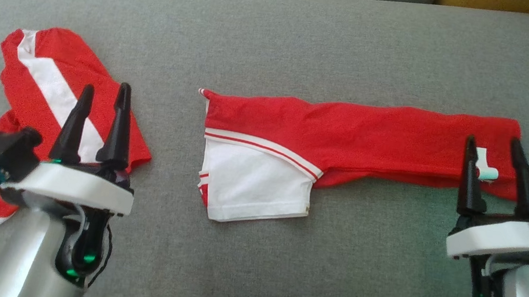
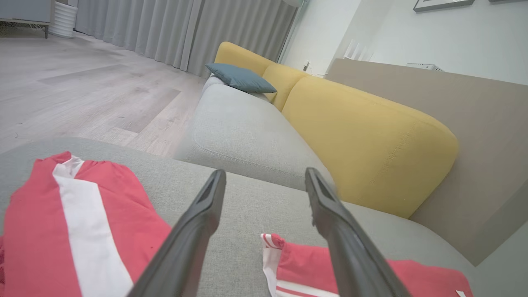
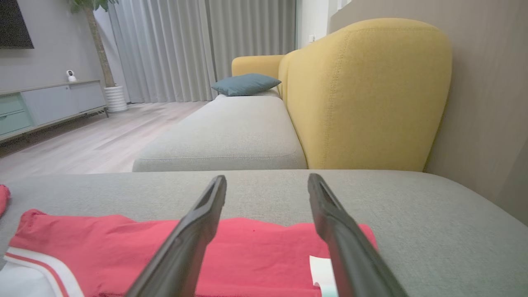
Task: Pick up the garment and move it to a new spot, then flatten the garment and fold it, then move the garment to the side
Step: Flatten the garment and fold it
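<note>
A red garment (image 1: 350,129) with a white, red-striped part lies folded into a long band across the middle and right of the grey cushion (image 1: 279,42). My right gripper (image 1: 492,140) hovers open over its right end, beside a white label (image 1: 484,166); the right wrist view shows the red cloth (image 3: 255,251) under that gripper's (image 3: 267,177) spread fingers. A second red garment (image 1: 40,86) with a white stripe lies rumpled at the left. My left gripper (image 1: 106,87) stands open above it, holding nothing. In the left wrist view that gripper (image 2: 265,173) sits between the rumpled garment (image 2: 41,231) and the folded one (image 2: 305,255).
A second grey seat (image 3: 222,132) with a blue pillow (image 3: 245,83) extends beyond the cushion, backed by yellow backrests (image 3: 367,95). Wooden floor (image 2: 82,90) lies off the cushion's left edge. Bare cushion runs along the front and back of the garments.
</note>
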